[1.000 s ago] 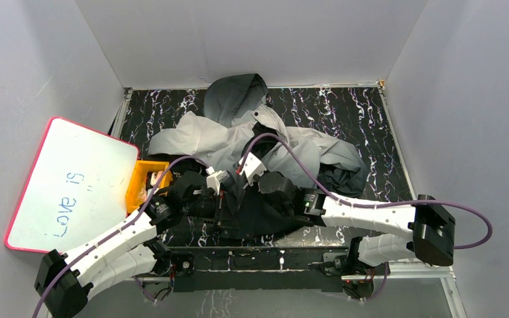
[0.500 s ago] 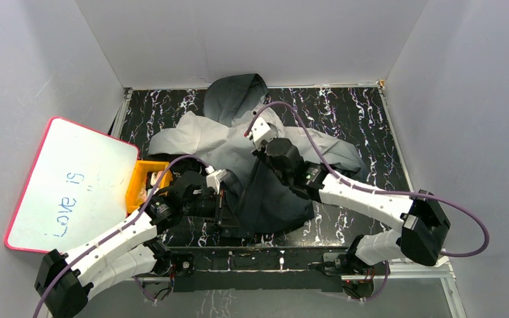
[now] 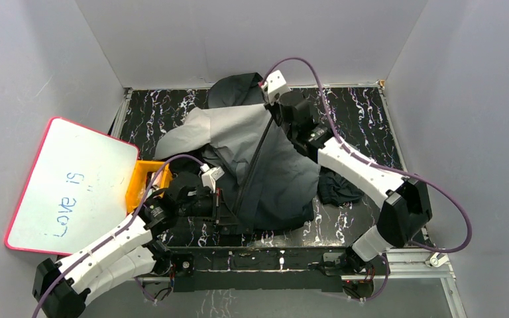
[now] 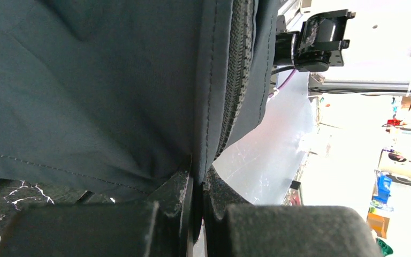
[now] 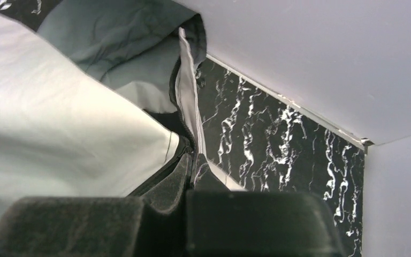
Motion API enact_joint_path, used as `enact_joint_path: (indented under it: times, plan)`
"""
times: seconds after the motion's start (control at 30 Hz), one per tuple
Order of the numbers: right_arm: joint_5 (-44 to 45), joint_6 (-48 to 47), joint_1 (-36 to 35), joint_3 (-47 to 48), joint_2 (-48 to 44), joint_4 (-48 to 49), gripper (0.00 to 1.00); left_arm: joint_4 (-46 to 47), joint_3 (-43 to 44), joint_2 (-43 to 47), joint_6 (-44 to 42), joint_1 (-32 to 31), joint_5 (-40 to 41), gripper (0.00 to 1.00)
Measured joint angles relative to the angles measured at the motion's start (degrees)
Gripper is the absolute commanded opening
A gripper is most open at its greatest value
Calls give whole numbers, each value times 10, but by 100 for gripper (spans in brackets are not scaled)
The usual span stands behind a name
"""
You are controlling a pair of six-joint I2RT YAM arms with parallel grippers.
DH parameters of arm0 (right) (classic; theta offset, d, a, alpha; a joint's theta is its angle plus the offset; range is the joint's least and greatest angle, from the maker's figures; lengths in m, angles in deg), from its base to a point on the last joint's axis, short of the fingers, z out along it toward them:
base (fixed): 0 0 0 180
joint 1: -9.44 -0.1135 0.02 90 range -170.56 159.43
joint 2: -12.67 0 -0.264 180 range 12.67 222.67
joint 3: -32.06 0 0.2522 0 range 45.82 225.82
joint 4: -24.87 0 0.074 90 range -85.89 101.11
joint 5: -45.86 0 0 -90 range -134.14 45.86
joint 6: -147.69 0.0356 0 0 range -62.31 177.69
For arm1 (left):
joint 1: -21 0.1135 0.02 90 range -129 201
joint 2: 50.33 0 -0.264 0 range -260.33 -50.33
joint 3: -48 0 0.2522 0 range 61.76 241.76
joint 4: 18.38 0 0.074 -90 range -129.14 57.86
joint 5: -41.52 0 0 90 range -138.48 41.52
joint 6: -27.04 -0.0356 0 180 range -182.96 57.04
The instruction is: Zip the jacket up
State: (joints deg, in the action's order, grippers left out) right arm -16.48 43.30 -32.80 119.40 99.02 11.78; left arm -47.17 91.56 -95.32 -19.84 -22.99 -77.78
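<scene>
The jacket (image 3: 265, 165), light grey fading to dark grey, lies stretched lengthwise over the middle of the table, its dark zipper line (image 3: 252, 165) running taut from near left to far right. My left gripper (image 3: 222, 211) is shut on the jacket's bottom hem beside the zipper teeth (image 4: 241, 80), its jaws pinching the dark fabric (image 4: 85, 96). My right gripper (image 3: 270, 109) is shut on the jacket's front edge (image 5: 190, 115) near the collar, by the far wall. The zipper slider is hidden.
A pink-framed whiteboard (image 3: 73, 185) leans at the left, with an orange bin (image 3: 147, 182) beside it. A dark bunched part of the jacket (image 3: 339, 189) lies at the right. White walls (image 3: 252, 40) enclose the black marbled table (image 3: 364, 119).
My right gripper has moved far back toward the rear wall, pulling the jacket's front edge with it. The jacket has stretched out and the zipper line is now taut. My left gripper has stayed in place.
</scene>
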Motion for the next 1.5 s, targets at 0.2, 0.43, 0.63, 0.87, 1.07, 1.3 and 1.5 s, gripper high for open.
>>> enact_joint_path:
  times: [0.2,0.43,0.63,0.87,1.07,1.3,1.5]
  plan:
    - [-12,-9,47,104,51,-35,0,-12,-1,39,7,0,12,0]
    - [-12,-28,93,181,78,-63,0,-41,-1,74,11,0,29,0]
    - [-21,-36,146,262,102,-113,0,-42,1,79,12,1,41,0]
    - [36,-50,266,337,114,-61,0,-135,2,76,10,-4,30,0]
    - [17,10,299,320,68,-59,0,-227,68,43,2,-4,82,0]
    - [-141,139,291,73,-79,-79,0,-347,225,-12,-11,-5,230,0]
    - [-281,252,290,-125,-144,-85,0,-449,344,-38,-21,-5,382,0]
